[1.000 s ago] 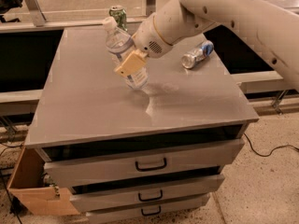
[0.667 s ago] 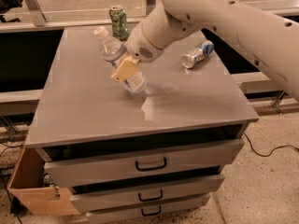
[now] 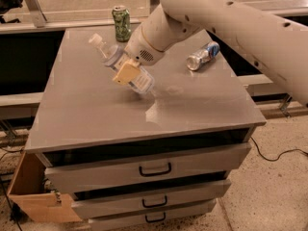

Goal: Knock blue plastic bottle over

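Note:
The blue plastic bottle [image 3: 141, 82], clear bluish with a white cap [image 3: 95, 39], leans steeply on the grey cabinet top [image 3: 86, 114]. Its cap points up and to the left and its base is low near the middle of the top. My gripper [image 3: 126, 72], with tan fingers slightly apart, lies against the bottle's side from the right. The white arm [image 3: 231, 18] reaches in from the upper right.
A green can [image 3: 121, 23] stands upright at the back edge. A crushed silver-blue can [image 3: 202, 56] lies at the right back. The cabinet has several drawers [image 3: 154, 169] below its top. A cardboard box [image 3: 29, 196] sits on the floor at the left.
The gripper has moved slightly down against the bottle. The bottle has tipped from nearly upright to a steep lean, cap to the left.

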{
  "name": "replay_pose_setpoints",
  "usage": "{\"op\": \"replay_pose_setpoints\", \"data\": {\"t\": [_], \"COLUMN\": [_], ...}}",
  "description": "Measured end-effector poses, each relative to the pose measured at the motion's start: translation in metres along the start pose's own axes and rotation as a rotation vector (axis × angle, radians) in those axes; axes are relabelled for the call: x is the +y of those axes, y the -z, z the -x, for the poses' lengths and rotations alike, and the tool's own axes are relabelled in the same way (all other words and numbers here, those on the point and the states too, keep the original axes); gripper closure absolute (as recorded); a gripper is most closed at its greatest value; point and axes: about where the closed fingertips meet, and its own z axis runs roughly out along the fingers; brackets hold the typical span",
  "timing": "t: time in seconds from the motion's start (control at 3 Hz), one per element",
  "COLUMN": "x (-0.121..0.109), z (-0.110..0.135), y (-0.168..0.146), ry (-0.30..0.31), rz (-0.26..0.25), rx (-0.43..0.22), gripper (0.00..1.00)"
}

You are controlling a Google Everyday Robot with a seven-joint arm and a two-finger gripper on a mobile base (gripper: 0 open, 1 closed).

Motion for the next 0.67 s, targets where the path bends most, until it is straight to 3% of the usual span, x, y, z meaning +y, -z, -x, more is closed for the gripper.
{"op": "replay_pose_setpoints", "data": {"t": [0.67], "x": [0.015], "z": [0.01], "y": [-0.049], "ry": [-0.03], "rz": [0.088], "rx": [-0.008], "gripper": [0.36]}}
